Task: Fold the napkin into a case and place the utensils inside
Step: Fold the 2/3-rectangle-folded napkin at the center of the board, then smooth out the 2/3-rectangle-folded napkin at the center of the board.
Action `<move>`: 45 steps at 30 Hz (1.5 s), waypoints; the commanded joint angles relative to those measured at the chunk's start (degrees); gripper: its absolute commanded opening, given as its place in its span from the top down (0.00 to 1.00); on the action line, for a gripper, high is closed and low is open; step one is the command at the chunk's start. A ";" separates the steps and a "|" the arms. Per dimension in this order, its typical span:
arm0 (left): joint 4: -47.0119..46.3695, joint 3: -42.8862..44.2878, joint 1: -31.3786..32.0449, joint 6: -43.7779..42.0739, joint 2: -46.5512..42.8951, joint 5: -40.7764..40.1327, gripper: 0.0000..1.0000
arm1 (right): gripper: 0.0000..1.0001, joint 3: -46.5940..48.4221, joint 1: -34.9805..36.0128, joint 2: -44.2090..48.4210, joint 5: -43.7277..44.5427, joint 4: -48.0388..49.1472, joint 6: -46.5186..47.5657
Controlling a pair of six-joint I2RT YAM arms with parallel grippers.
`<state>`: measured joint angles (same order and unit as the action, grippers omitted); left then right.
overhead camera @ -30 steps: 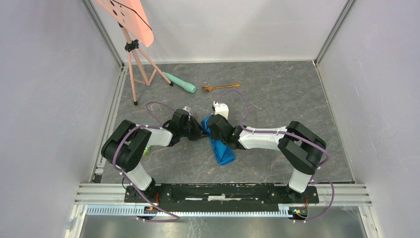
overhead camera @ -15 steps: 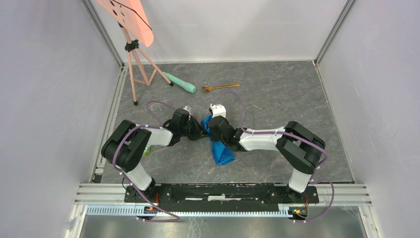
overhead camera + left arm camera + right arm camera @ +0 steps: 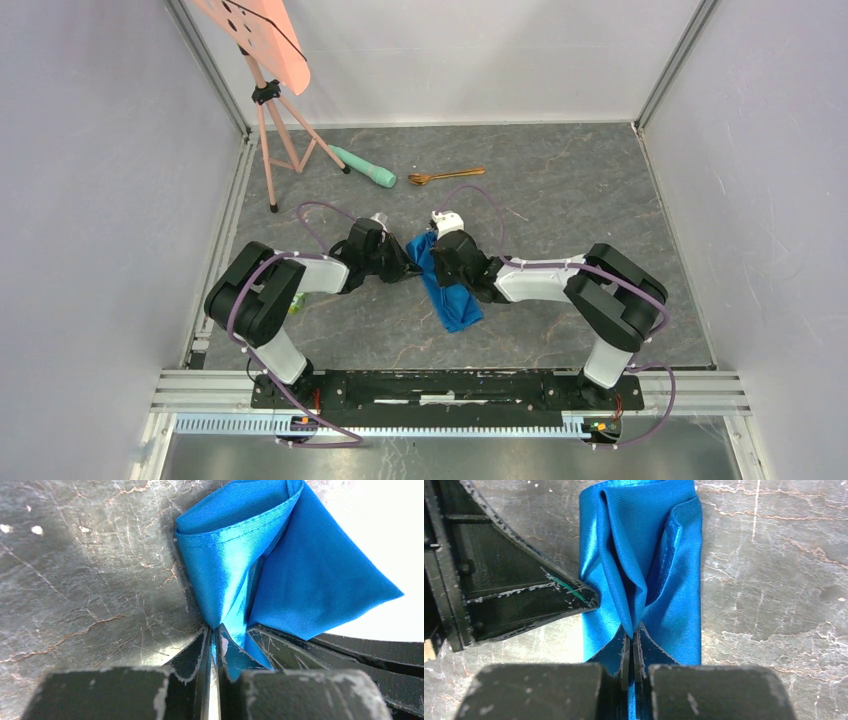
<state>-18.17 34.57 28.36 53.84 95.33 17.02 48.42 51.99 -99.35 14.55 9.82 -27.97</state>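
The top external view looks steeply down from high behind the arm bases (image 3: pixel 287 362) at the frame's bottom, and takes in the whole table (image 3: pixel 580 190). Each wrist view looks along its own fingers (image 3: pixel 192 655), very close to the napkin (image 3: pixel 300 570), which all three views share.

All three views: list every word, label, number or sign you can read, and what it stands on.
None readable. The napkin is plain blue; the left gripper and right gripper show only scuffed black plastic; the spoon and green cylinder are too small to show any marking.
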 commanded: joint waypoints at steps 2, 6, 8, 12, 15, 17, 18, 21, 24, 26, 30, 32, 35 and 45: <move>2.88 0.79 0.19 -3.46 0.60 -1.59 0.89 | 1.00 -0.36 0.24 0.43 -3.39 4.25 0.95; 2.93 0.79 0.13 -3.40 0.43 -1.38 0.89 | 1.00 0.82 0.19 -0.93 -3.43 4.99 0.52; 3.05 0.90 0.19 -3.47 0.39 -1.37 0.89 | 1.00 1.44 0.21 -1.77 -3.34 4.88 0.70; 3.40 0.89 0.13 -3.81 0.07 -1.37 0.89 | 1.00 1.31 0.26 -2.60 -3.71 4.98 1.28; 3.85 1.02 0.09 -4.17 -0.22 -1.73 0.89 | 0.88 0.36 0.22 -2.05 -3.82 5.43 1.84; 4.02 0.92 0.08 -4.36 -0.43 -1.81 0.88 | 0.78 0.57 0.17 -1.26 -4.27 5.04 2.71; 4.11 0.79 0.07 -4.48 -0.58 -1.76 0.88 | 0.74 0.74 0.16 -0.76 -5.11 5.17 3.27; 4.26 0.53 0.04 -4.61 -0.90 -2.03 0.88 | 0.60 1.66 0.13 0.83 -8.78 5.03 4.66; 4.55 0.32 -0.12 -4.65 -1.17 -1.94 0.87 | 0.48 2.98 -0.02 2.21 -10.54 2.75 5.96; 4.75 0.13 -0.12 -4.63 -1.50 -1.90 0.85 | 0.43 3.35 -0.38 3.14 -11.36 1.47 6.74; 5.61 -0.25 -0.31 -4.54 -2.55 -1.72 0.83 | 0.33 3.36 -1.06 4.98 -13.38 1.05 8.62; 6.27 -0.36 -0.39 -4.54 -3.34 -1.67 0.80 | 0.29 2.85 -1.81 6.08 -14.39 1.62 9.20; 7.71 -0.70 -0.67 -4.36 -5.35 -1.30 0.76 | 0.28 1.49 -3.89 7.64 -17.63 2.70 9.00; 13.01 -1.49 -1.74 -3.75 -12.69 -1.54 0.60 | 0.46 -0.45 -10.33 3.19 -28.03 14.78 4.52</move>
<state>-7.29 32.71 27.05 52.40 84.97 16.49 46.68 41.67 -92.92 -8.47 17.93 -22.17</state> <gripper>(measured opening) 0.393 0.572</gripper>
